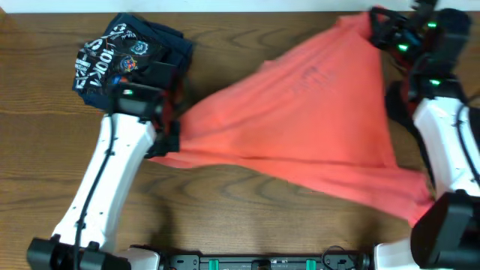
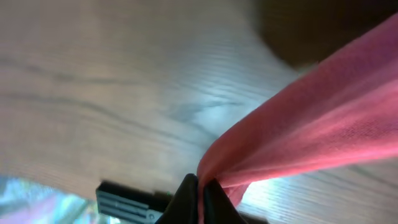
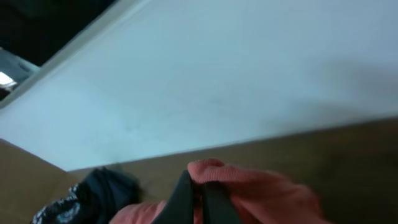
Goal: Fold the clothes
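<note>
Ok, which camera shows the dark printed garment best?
Overhead: the dark printed garment lies almost whole on the table, upper left of frame, with its white lettering visible. The right wrist view catches only a blurred corner of it. The left wrist view shows just the red shirt and table.

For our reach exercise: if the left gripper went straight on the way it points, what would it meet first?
Probably bare table, just past the shirt the left gripper holds; depth is unclear.

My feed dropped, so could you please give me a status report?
Left gripper and right gripper: jaws shut on red shirt. Shirt stretched between them. Navy garment bunched beside left gripper.
</note>
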You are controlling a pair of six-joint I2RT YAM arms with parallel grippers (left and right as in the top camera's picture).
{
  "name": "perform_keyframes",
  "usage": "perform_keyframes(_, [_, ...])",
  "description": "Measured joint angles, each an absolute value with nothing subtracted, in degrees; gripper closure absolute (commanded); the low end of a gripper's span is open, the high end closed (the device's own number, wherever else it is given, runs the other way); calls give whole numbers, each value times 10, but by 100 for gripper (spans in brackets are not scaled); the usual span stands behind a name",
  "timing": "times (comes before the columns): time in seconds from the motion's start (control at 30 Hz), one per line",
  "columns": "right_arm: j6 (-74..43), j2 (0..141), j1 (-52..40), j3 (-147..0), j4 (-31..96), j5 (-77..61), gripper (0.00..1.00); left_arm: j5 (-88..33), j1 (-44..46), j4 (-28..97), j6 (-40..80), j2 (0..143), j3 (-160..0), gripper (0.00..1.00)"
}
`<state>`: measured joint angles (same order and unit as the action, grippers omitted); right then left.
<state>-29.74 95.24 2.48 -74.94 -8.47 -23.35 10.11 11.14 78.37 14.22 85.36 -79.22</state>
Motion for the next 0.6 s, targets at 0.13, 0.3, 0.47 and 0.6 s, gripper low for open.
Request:
perform_keyframes(0.13, [-316, 1002, -25, -749, -156, -185, 77, 109, 78, 791, 152, 854, -786, 94])
perform_keyframes(0.3, [-344, 1077, -48, -749, -171, -156, 29, 110, 73, 792, 153, 854, -781, 91])
perform_keyframes(0.47, [-337, 1089, -26, -748, -93, -159, 20, 112, 73, 793, 153, 854, -780, 70])
perform_keyframes(0.6, [-308, 1071, 33, -750, 39, -171, 22, 116, 73, 790, 161, 854, -779, 64])
